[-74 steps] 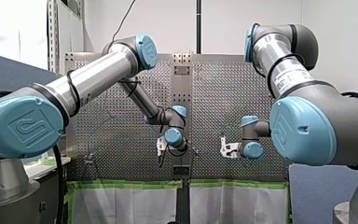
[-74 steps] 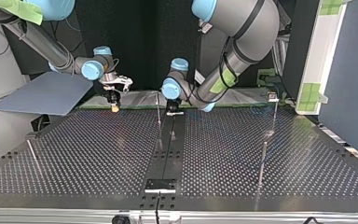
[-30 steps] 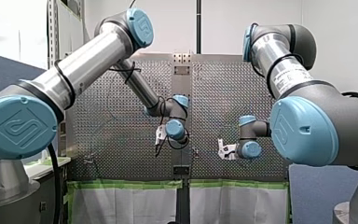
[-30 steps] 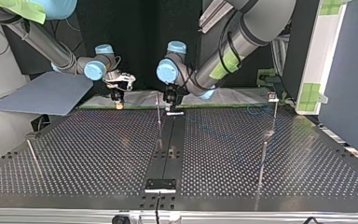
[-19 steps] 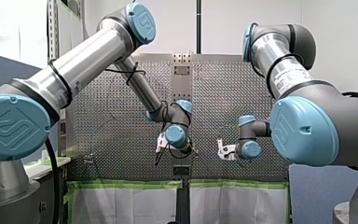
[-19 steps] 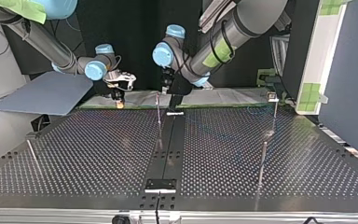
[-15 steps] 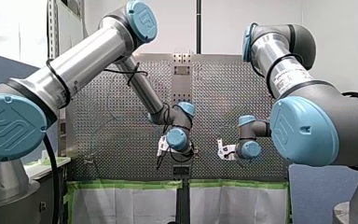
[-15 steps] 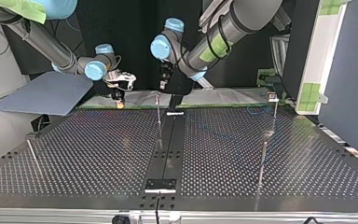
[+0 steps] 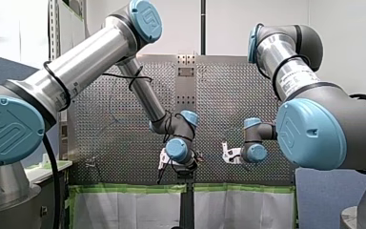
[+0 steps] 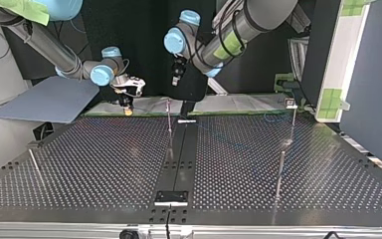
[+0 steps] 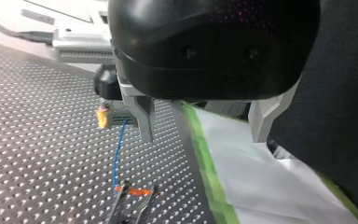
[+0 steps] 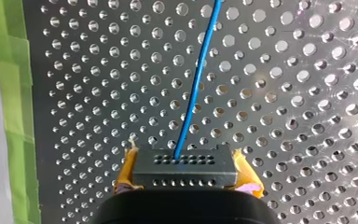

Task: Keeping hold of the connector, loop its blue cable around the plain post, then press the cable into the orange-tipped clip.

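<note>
Over perf. plate (image 12: 307,93) | R tool (image 12: 185,173) pinches boxy black connector (image 12: 186,163) | L tool (image 11: 203,123) spread

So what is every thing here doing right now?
my right gripper, shut on the connector
connector, held between yellow pads
blue cable, stretched from the connector toward the orange-tipped clip
orange-tipped clip, cable reaches it; seated or not, cannot tell
my left gripper, open and empty
</note>
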Available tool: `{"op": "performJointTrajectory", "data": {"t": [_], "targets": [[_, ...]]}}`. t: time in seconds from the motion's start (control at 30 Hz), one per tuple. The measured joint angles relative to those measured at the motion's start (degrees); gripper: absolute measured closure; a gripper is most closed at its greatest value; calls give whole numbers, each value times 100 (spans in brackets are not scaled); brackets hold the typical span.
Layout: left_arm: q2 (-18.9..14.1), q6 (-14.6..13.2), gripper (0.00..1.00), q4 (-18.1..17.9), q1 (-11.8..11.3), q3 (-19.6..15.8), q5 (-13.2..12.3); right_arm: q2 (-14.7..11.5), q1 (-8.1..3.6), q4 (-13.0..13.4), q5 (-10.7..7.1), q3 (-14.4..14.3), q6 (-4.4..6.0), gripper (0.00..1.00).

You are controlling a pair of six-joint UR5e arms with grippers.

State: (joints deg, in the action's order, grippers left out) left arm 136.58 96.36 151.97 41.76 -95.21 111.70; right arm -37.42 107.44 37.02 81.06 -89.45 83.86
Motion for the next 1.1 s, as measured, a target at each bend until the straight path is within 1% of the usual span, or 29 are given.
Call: {"op": "performJointTrajectory", "data": {"t": [0.2,0.33,0.4,0.53,0.8,1.1], "targets": [[14,24,0,13,-69,269,-41,1,1,-13,-2,-2,0,100],[122,25,0,117,-96,407,-25,1,0,-16,-2,-1,0,100],[211,24,0,136,-109,444,-7,1,0,-17,-2,0,0,100],[278,17,0,120,-125,505,9,1,0,-13,0,0,0,100],[295,22,0,103,-155,703,-31,1,0,-6,1,0,6,100],[299,42,0,93,-146,732,-64,1,1,-15,4,1,5,100]]}}
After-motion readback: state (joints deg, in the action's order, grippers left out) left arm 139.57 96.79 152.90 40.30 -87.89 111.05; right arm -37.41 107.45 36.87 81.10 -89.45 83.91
